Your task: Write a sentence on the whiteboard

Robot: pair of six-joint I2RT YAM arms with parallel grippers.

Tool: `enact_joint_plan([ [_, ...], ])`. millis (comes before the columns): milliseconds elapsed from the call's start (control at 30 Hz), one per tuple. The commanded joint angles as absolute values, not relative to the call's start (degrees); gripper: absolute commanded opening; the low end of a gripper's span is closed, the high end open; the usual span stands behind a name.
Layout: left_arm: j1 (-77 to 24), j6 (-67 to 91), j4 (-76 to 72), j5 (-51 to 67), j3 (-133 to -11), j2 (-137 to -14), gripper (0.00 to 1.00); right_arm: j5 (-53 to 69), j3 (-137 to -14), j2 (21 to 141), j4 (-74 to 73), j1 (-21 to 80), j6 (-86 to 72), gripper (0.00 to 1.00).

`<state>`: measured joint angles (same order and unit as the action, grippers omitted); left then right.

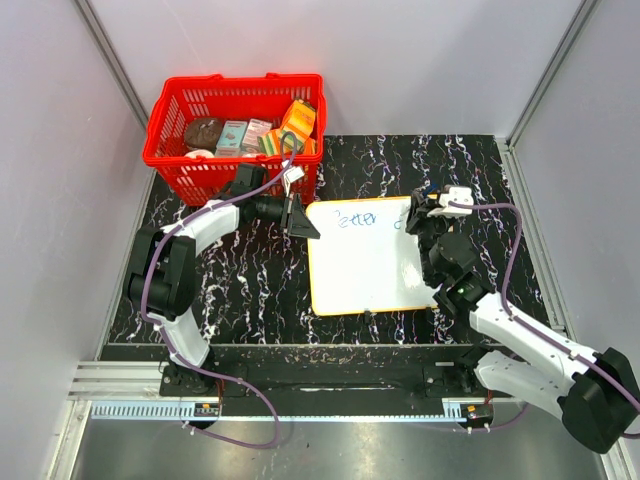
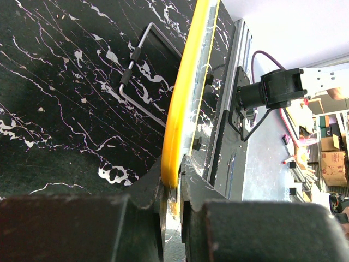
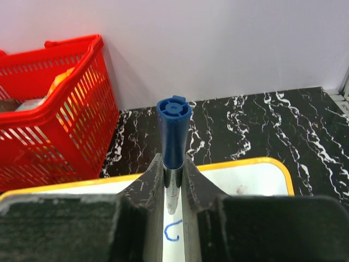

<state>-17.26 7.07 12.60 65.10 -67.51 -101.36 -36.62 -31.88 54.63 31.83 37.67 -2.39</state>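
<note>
Black marble-look tabletop [image 1: 250, 290] from the top camera, with the whiteboard [image 1: 365, 265] held up at a tilt about mid-table, its far-left corner just near the red basket [image 1: 180, 160]. The left fingers [image 1: 302, 222] are at that far-left corner, right on the yellow rim. The right fingers [image 1: 424, 206] sit over the far-right corner. The sentence [image 1: 357, 217] is a short run of blue letters along the far edge, between the two sets of fingers, too small for me to read properly. The basket is full of small packets [image 1: 245, 135] and stands well clear of the writing.

Left wrist view: the left fingers [image 2: 180, 174] are clenched on the whiteboard [image 2: 188, 93], the yellow rim running straight out from between them. A bent wire bracket [image 2: 139, 65] sticks out from the back of the board just beside the rim, not touching the fingers.

Right wrist view: the right fingers [image 3: 184, 172] are grasping a marker [image 3: 174, 134], blue butt end pointing at the camera and the barrel going down between them towards the whiteboard [image 3: 245, 174]. One curved blue stroke of the sentence [image 3: 172, 231] shows on the white right below the barrel, in the gap between the fingers. The basket [image 3: 49, 125] is off to the left beyond the board's far edge, and the tabletop [image 3: 262, 125] stretches away to the right.
</note>
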Motion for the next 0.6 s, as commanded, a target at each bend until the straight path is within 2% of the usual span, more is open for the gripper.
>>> enact_joint_plan([
  [0, -17.8, 0.9, 10.0, 57.5, -69.5, -102.0, 0.0, -38.1, -36.2, 56.6, 36.1, 36.8, -0.3, 0.0],
  [567, -17.8, 0.9, 10.0, 57.6, -69.6, -102.0, 0.0, -35.9, -36.0, 59.2, 36.7, 33.8, -1.1, 0.0],
])
